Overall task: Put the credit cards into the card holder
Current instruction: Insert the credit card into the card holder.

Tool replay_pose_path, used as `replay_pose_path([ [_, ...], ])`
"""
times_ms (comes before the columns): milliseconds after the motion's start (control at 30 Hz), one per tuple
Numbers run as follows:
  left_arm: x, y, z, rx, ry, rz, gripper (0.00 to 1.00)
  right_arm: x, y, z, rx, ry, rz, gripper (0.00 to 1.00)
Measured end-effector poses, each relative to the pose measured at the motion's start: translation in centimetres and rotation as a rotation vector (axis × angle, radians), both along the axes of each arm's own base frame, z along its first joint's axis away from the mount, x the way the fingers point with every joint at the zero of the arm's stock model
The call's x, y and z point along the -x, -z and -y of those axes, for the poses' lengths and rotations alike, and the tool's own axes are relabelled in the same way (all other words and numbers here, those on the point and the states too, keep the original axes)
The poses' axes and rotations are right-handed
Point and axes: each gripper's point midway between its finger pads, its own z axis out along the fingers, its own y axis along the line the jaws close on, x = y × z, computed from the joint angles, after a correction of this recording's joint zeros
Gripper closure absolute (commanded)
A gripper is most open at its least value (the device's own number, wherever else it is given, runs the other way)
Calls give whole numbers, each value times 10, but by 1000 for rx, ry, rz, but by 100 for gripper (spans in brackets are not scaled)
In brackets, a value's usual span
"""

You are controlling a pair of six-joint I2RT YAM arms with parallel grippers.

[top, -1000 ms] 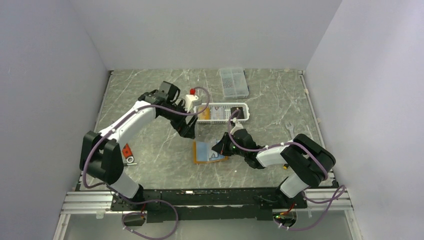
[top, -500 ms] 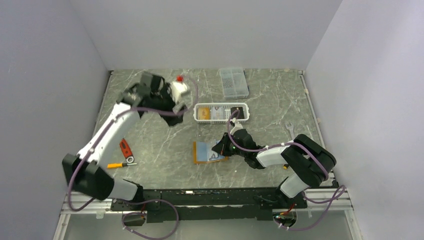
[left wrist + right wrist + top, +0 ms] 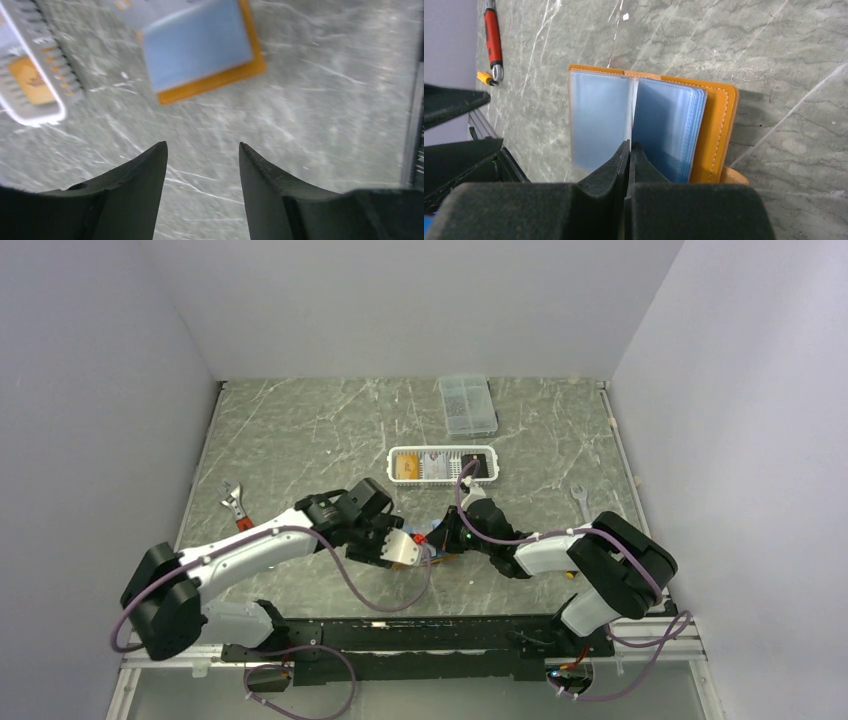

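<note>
The card holder (image 3: 714,115), orange with pale blue sleeves, lies open on the table and fills the right wrist view. My right gripper (image 3: 629,145) is shut on an upright sleeve at its middle. From above only an orange sliver of the card holder (image 3: 448,558) shows, between my right gripper (image 3: 443,540) and my left gripper (image 3: 418,548). The left gripper (image 3: 202,145) is open and empty above bare table, short of the card holder (image 3: 200,45). An orange-gold credit card (image 3: 405,468) and a black credit card (image 3: 478,468) lie in the white basket (image 3: 440,451).
A clear compartment box (image 3: 467,405) stands at the back. One red-handled wrench (image 3: 232,500) lies at the left, another wrench (image 3: 578,498) at the right. The white basket (image 3: 30,117) sits behind the left fingers.
My left arm swung from the back left, near the basket, down to the front beside the card holder, and its jaws have narrowed. The right arm has not moved.
</note>
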Motion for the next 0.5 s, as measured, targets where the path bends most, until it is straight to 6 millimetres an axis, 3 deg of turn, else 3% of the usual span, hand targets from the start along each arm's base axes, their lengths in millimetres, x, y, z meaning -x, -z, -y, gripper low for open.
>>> replay_pose_path([
  [133,-26,-1,23,-7,45,76,38,1,0,0,1,1,-4,100],
  [233,-34,6,32,-14,85,119,40,1,0,1,2,3,-7,100],
  [500,-28,50,31,-87,192,112,41,2,-3,2,0,6,-11,100],
])
